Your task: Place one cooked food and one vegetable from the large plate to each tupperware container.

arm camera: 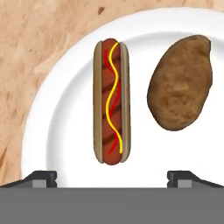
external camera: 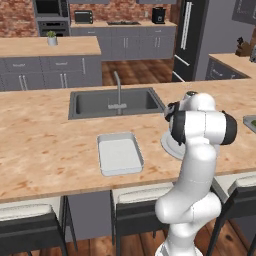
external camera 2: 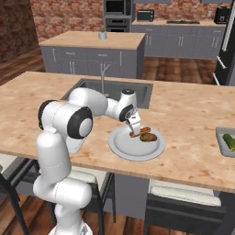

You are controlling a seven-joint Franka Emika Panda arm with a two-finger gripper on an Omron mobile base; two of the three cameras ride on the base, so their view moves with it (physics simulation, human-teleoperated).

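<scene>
The large plate lies on the wooden counter near its front edge, and the arm hides most of it in the left base view. On it lie a hot dog with mustard and ketchup and a brown potato. My gripper hovers just above the hot dog, open and holding nothing. One tupperware container sits empty left of the plate. A second tupperware container at the right edge holds a green vegetable.
A dark sink basin with a faucet is set into the counter behind the plate. Stools stand below the counter's front edge. A kitchen island and cabinets lie beyond.
</scene>
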